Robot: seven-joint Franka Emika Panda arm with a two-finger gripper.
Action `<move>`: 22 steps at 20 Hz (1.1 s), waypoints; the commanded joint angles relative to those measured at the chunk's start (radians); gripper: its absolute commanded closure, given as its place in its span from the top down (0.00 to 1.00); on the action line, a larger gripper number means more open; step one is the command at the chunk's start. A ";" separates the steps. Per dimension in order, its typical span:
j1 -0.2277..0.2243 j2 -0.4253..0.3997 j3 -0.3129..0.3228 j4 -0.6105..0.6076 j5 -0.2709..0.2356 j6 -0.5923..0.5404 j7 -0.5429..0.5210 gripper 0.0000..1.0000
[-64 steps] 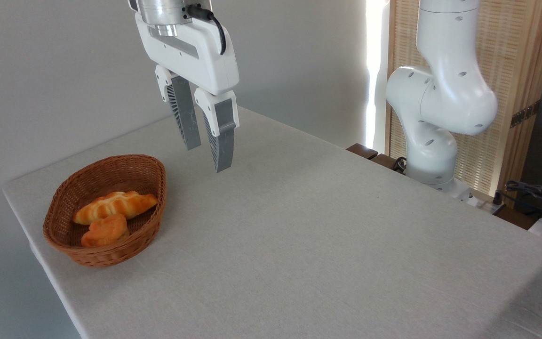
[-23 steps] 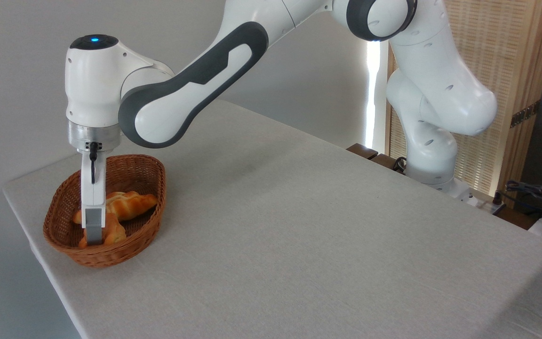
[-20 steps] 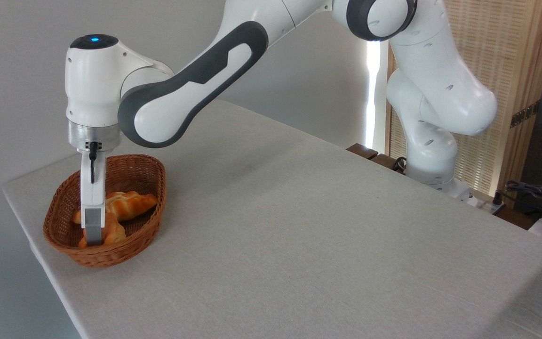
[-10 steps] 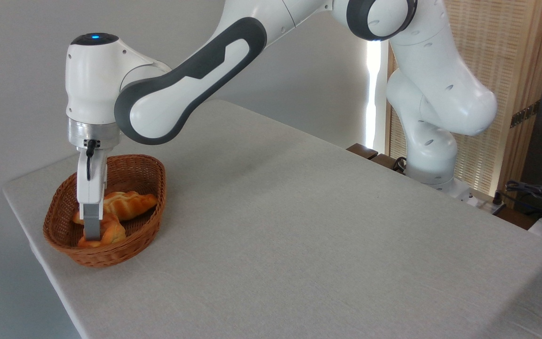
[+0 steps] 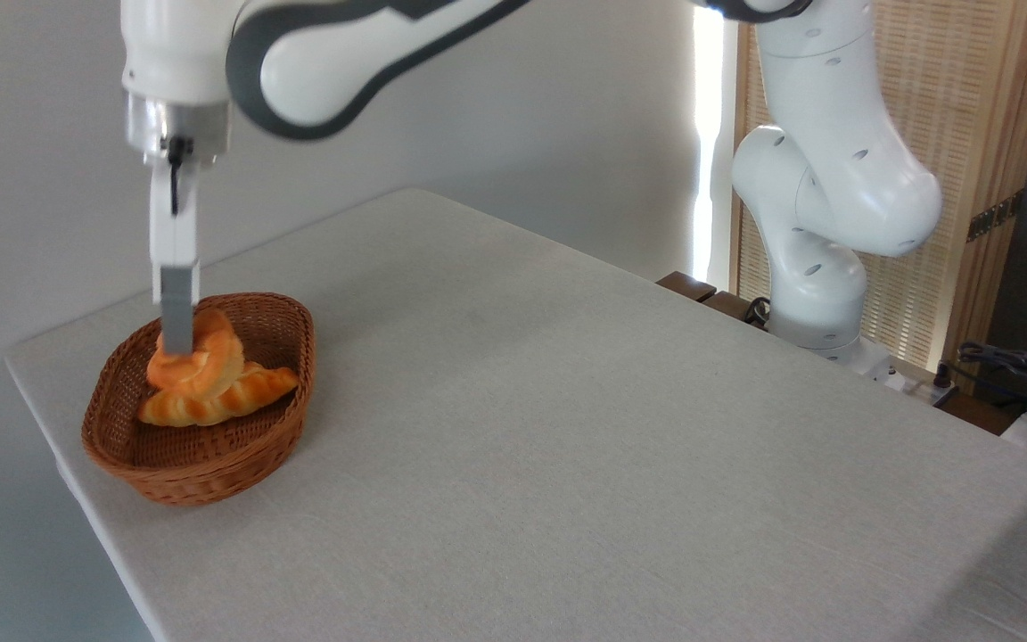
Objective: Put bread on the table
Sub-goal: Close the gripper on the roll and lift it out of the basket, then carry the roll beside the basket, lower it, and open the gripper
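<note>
Bread held above the basket

Bread (image 5: pixel 197 361), a small round orange-golden bun with a folded top, hangs pinched in the end effector (image 5: pixel 176 343) over the brown wicker basket (image 5: pixel 201 464). The bun sits clear of the basket floor, at about the height of the basket's rim, and it overlaps the upper edge of the longer ridged loaf (image 5: pixel 228 401) in this view; whether the two touch cannot be told. The loaf lies inside the basket, stretched from its left side toward its right wall.

The end effector points down at a slight tilt and is seen edge-on, so only the near grey finger (image 5: pixel 177 312) shows, pressed against the left part of the bun. The far finger is hidden behind it. The white hand body rises above the finger to a metal wrist flange, with a black cable running down its face.

The basket stands near the far left corner of the worktop (image 5: pixel 567 428), close to the left edge. The rest of the light grey-beige cloth spreads out toward the right and the near edge. The arm (image 5: pixel 834 196) reaches across from its base, which stands beyond the far right edge of the worktop, in front of a slatted wooden screen (image 5: pixel 968 134). Some dark cables (image 5: pixel 1013 366) lie by the right edge of the view.
</note>
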 commanded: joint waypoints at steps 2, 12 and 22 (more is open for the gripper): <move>0.004 -0.104 0.076 -0.023 -0.017 -0.158 0.122 0.00; 0.003 -0.342 0.217 -0.347 0.004 -0.220 0.647 0.19; -0.010 -0.264 0.206 -0.422 0.095 -0.124 0.757 1.00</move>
